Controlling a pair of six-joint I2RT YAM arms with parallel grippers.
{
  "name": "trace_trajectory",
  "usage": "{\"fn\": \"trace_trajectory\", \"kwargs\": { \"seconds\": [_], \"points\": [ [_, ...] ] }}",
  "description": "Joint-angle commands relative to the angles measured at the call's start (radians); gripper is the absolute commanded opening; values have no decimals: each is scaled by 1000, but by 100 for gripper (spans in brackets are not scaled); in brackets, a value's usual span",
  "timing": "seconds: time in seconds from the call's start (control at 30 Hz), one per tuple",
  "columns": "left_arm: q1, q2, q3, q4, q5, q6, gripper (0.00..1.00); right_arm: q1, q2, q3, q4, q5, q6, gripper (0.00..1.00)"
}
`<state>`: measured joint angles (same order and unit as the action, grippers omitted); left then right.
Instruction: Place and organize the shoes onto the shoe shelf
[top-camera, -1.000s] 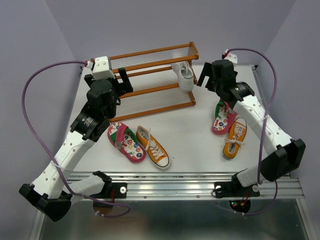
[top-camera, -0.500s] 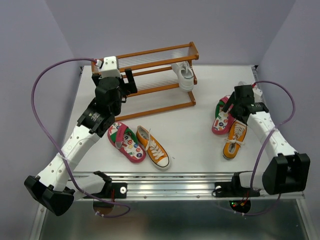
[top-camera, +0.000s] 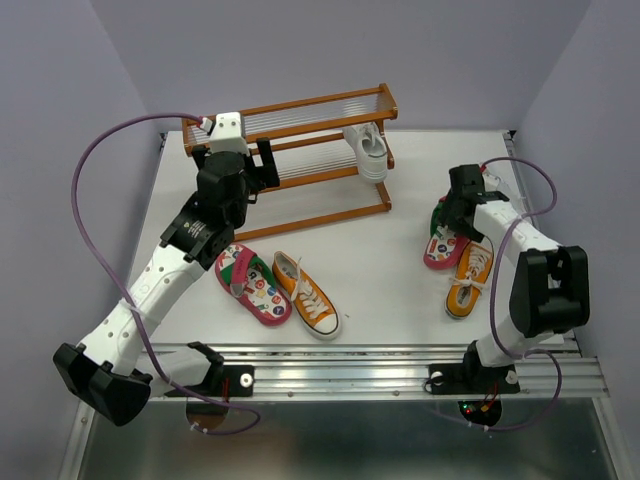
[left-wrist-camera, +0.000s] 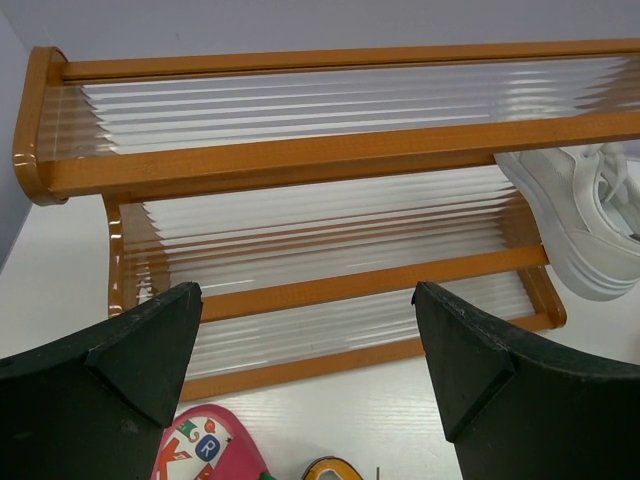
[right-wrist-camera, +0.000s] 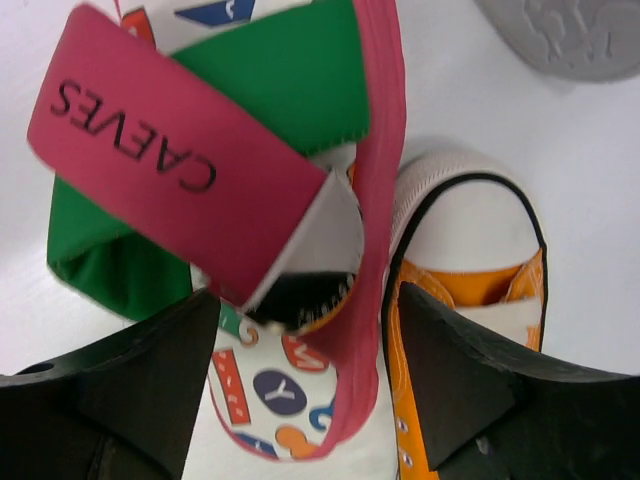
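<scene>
The left fingers (left-wrist-camera: 150, 340) are spread wide and hold nothing. They point at the left half of the shelf (top-camera: 300, 105), whose top tier is bare. Just near of them on the table (top-camera: 390, 260) lie the left pink shoe (top-camera: 252, 283) and the left orange shoe (top-camera: 307, 297), side by side, toes angled near-right. Both sit behind where these fingers aim, so the left arm is the closer one to them but would have to pull back and tip down.

A white shoe (top-camera: 370, 152) sits at the right end of the lower tier.

The right fingers (right-wrist-camera: 470, 390) are also apart and grip nothing, poised low over the right pink shoe (top-camera: 440, 245). Its long axis runs far to near, with the green lining and strap at the far end. In the right wrist view its pink side wall passes up between the two fingers, one at the pink shoe's left edge and the other over the toe cap of the right orange shoe (top-camera: 468, 280). That shoe lies tight against the pink one's right side. A pinch across the pink shoe's width looks well lined up, but the outer finger probably has little room between the two shoes. The shelf lies far-left of this pair.
</scene>
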<state>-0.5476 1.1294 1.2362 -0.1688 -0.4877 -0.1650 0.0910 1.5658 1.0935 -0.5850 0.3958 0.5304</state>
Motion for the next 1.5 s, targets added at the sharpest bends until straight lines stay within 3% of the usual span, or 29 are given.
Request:
{"fn": "trace_trajectory", "kwargs": {
  "seconds": [0.0, 0.13, 0.27, 0.47, 0.77, 0.93, 1.07, 1.17, 1.33, 1.47],
  "points": [
    [8, 0, 26, 31, 15, 5, 99, 0, 59, 71, 88, 100, -50, 75],
    [6, -9, 26, 18, -2, 7, 99, 0, 74, 63, 112, 115, -58, 58],
    [8, -19, 20, 17, -9, 9, 99, 0, 48, 34, 123, 95, -55, 25],
    [9, -17, 14, 20, -5, 7, 99, 0, -41, -13, 119, 25, -69, 1],
    [9, -20, 5, 23, 6, 10, 99, 0, -199, -14, 42, -80, -81, 1],
    [9, -26, 12, 23, 3, 19, 99, 0, -299, 138, -36, -147, -112, 1],
    [9, -28, 19, 31, 9, 22, 99, 0, -310, 334, -56, -236, -162, 1],
    [9, -22, 11, 38, 37, 16, 99, 0, -192, 619, -100, -390, -216, 1],
    [9, -23, 5, 34, 40, -2, 99, 30, -38, 902, -82, -556, -259, 1],
    [9, -46, 6, 23, 8, -4, 99, 114, 113, 1153, -76, -557, -288, 1]
  ]
}}
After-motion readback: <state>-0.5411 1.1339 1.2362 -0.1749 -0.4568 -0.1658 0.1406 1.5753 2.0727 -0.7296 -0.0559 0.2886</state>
